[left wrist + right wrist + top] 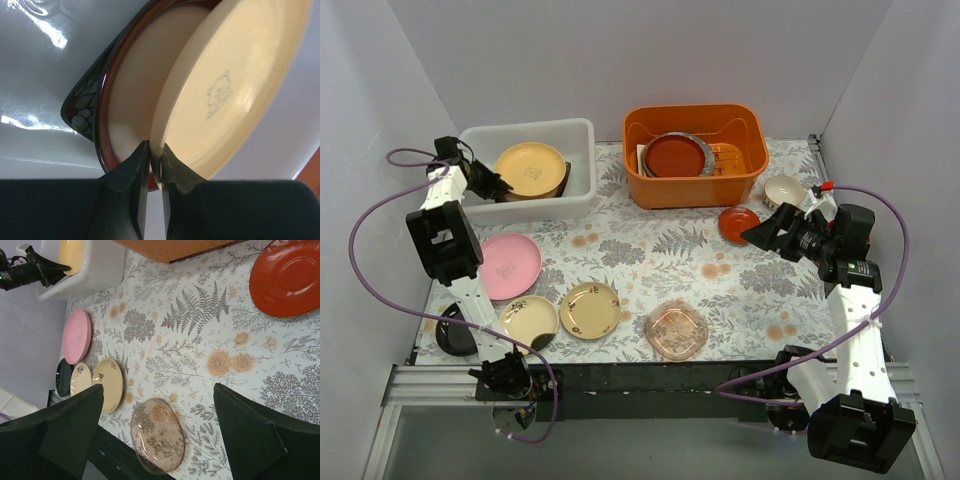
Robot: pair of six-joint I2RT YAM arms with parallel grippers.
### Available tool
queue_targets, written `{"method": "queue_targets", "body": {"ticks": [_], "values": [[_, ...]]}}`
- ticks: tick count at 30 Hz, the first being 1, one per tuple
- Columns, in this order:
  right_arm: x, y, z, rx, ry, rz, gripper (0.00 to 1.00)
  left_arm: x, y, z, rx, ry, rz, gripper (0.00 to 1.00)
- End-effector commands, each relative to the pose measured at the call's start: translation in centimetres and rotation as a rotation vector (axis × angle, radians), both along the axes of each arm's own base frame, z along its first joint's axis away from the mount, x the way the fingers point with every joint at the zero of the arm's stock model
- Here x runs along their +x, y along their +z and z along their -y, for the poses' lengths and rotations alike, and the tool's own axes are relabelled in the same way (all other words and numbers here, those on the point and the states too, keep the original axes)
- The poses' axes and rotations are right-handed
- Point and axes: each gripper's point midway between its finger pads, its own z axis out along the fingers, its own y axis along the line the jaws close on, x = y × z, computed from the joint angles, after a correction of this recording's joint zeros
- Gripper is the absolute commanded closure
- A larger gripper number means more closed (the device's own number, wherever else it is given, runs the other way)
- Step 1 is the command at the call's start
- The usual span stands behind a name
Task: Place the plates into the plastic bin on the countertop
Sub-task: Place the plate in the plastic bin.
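Left gripper: nearly shut, pinching the rim of the cream plate, inside the white bin at the surface's far-left corner.
Right gripper: wide open, empty.
Hidden: darker plates behind it, only edges showing.

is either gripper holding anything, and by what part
Left gripper pinches the cream plate by its rim; right gripper is open, holding nothing.

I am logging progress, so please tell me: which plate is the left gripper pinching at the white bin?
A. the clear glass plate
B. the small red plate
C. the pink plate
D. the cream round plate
D: the left gripper pinches the rim of the cream round plate, inside the plastic bin.
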Motion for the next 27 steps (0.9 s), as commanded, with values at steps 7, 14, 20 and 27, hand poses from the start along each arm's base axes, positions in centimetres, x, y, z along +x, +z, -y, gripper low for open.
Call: {"method": "queue_targets", "body": {"ticks": [7,14,20,27], "values": [[-0.1,0.1,-0.1,-0.002,0.025,0.031,0.02,0.6,2.1,0.5,-0.011,-0.048,0.067,0.71],[-0.3,0.0,-0.2,0.0,0.029,0.029,0.02,0.4,3.3,0.4,0.001,-0.041,0.085,0.54],[-0.3,0.1,-0.3,0.003,0.032,0.036,0.02,0.0,5.0,-0.5,0.06,-0.021,0.082,0.25],[-0.3,0.3,-0.4,0.007,0.034,0.04,0.02,-0.9,7.7,-1.1,0.126,0.009,0.108,0.15]]}}
